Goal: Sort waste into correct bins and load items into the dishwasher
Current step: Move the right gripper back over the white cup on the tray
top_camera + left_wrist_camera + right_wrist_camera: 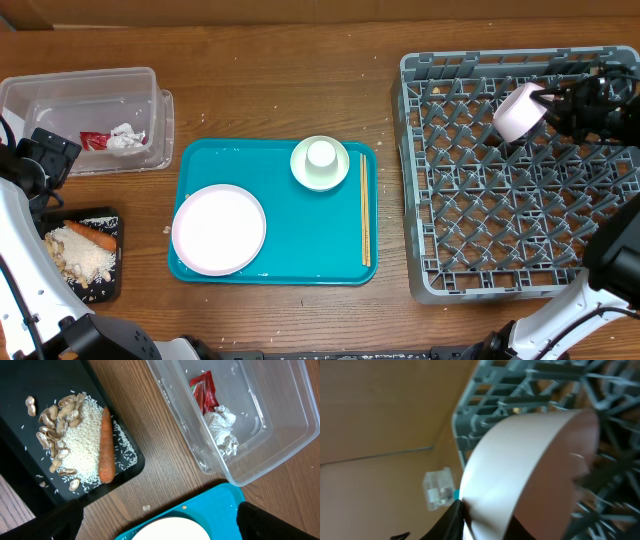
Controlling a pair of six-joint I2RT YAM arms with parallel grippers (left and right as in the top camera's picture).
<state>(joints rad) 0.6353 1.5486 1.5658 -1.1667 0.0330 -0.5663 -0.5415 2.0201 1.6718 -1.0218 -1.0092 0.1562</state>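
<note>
My right gripper point(548, 100) is shut on a white bowl point(518, 112), held tilted over the far middle of the grey dish rack point(408, 170); the bowl fills the right wrist view point(530, 460). My left gripper point(50, 160) is open and empty between the clear tub point(155, 110) and the black tray point(110, 285). The tub holds a red wrapper point(204, 391) and a white napkin point(222, 430). The black tray holds beige scraps point(70, 445) and a carrot point(105, 445). The teal tray point(290, 240) carries a large plate point(218, 228), a smaller plate point(338, 170) with a cup point(320, 153) on it, and chopsticks point(364, 210).
The rack's floor is a grid of upright pegs and holds no other dishes. Small crumbs lie on the wooden table between the black tray and the teal tray point(146, 508). Bare wood runs along the far side of the table.
</note>
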